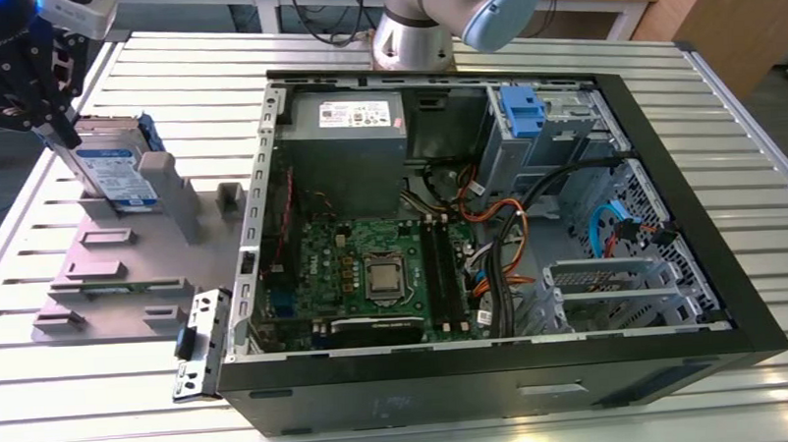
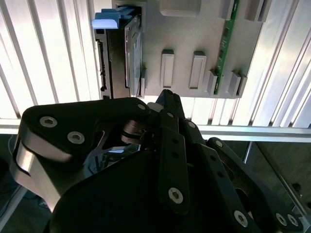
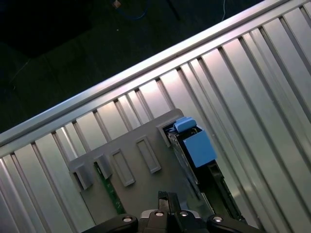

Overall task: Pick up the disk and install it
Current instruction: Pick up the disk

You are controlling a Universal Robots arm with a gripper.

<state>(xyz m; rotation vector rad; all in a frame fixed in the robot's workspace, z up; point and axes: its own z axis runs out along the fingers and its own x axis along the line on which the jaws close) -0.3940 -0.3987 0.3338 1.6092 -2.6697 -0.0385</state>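
Gripper (image 1: 57, 127) sits at the top edge of the disk (image 1: 114, 172), on the exterior view's left. In both wrist views the fingertips look pressed together, with nothing between them, so it has hold of nothing. The second wrist view has the gripper (image 2: 167, 94) tip just beside the disk (image 2: 119, 53), not around it. The first wrist view agrees: gripper (image 3: 164, 195) near the disk (image 3: 197, 148) and off to one side.

Disk stands upright on edge in a slot of the grey fixture (image 1: 121, 280), blue carrier handle up.

Room: the fixture lies on the slatted table (image 1: 704, 102), close to the table's edge on the exterior view's left. Its other side is just beside the open computer case (image 1: 713, 357). There are bare slats around the fixture's far end. The case's side panel is off. A blue clip (image 1: 522, 113) sits in the far bay, and cables cross the middle.

Labels: white-and-blue label on the disk and a white sticker on the power supply (image 1: 345, 134). The print on both is too small to tell.
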